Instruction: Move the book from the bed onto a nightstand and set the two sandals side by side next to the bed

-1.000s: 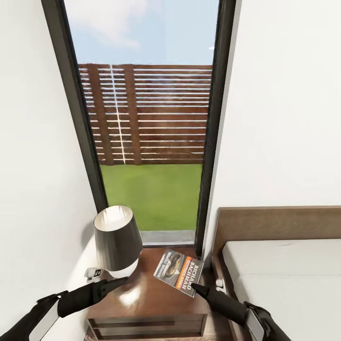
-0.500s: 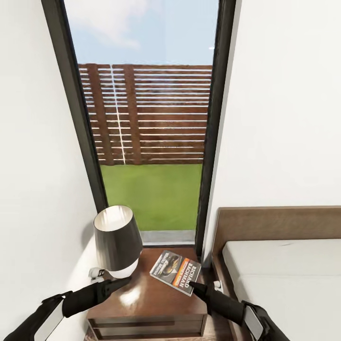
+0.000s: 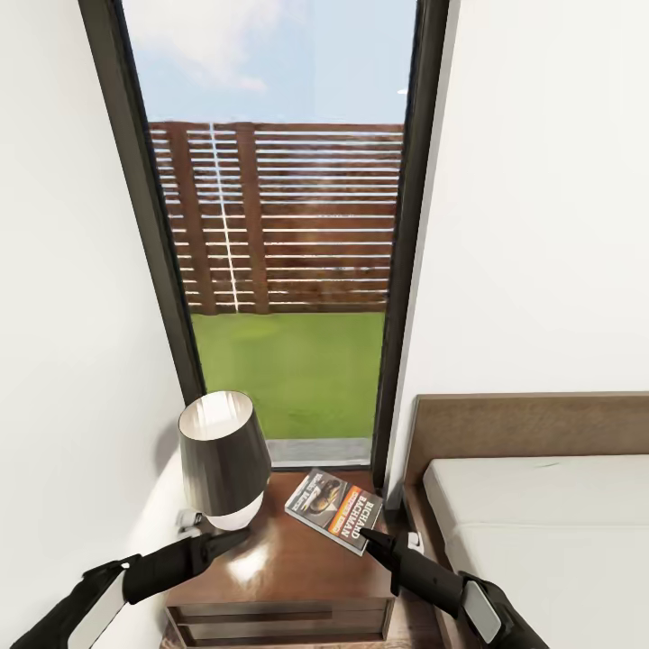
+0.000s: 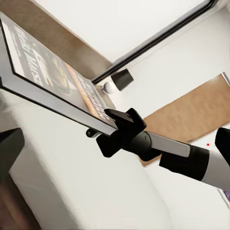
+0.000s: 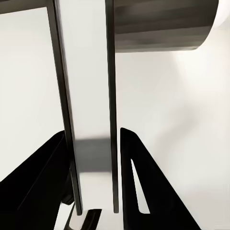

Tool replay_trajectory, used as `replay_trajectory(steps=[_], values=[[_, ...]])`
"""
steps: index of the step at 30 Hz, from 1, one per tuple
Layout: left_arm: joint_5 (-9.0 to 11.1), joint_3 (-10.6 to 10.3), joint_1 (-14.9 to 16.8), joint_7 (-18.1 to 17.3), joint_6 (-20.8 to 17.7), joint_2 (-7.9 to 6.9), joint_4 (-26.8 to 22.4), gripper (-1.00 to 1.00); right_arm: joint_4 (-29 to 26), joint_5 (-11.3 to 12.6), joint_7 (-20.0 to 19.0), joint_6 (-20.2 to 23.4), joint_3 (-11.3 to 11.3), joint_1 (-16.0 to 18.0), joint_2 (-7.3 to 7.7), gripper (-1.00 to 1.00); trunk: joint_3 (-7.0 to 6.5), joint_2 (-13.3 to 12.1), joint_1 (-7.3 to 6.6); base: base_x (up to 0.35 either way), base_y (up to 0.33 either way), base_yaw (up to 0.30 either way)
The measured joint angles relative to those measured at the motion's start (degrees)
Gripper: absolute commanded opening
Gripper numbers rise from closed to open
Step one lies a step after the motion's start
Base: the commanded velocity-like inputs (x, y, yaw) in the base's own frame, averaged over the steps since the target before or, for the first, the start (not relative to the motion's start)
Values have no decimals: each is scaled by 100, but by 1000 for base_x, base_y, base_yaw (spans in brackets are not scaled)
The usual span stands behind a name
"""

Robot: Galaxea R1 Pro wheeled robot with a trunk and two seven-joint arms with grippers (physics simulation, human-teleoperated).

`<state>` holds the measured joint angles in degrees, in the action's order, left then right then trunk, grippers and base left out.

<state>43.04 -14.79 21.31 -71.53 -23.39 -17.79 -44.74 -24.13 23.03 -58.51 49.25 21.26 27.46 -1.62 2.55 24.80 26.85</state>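
Note:
The book [image 3: 332,510], dark with an orange band, hangs tilted just over the nightstand [image 3: 288,568] top, by the window. My right gripper [image 3: 368,539] is shut on its near corner. In the right wrist view the book [image 5: 91,120] is edge-on between the two black fingers [image 5: 143,191]. In the left wrist view the book [image 4: 52,76] is clamped at its corner by the right gripper [image 4: 120,128]. My left gripper [image 3: 232,538] hovers open over the nightstand's left side, under the lamp. The bed [image 3: 541,532] lies to the right. The sandals are out of view.
A dark-shaded lamp [image 3: 223,451] stands on the nightstand's left rear. A tall dark-framed window [image 3: 288,270] is straight ahead, with white walls on both sides. The bed's brown headboard [image 3: 532,424] rises close to the right of the nightstand.
My right gripper has carried the book a little left and farther back over the nightstand. The left arm has edged slightly to the right.

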Motion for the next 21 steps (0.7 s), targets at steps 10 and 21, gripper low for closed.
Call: replay_trajectory(steps=[10,21], values=[[2,1,-1,209,-8,81,0,100,6,-7,11,-6,1,0,-6,-100,108,240,132,0,0,0],[-3,-5,-1,220,-9,118,0,100,6,-7,17,-10,0,0,-15,-100,306,683,374,0,0,0]])
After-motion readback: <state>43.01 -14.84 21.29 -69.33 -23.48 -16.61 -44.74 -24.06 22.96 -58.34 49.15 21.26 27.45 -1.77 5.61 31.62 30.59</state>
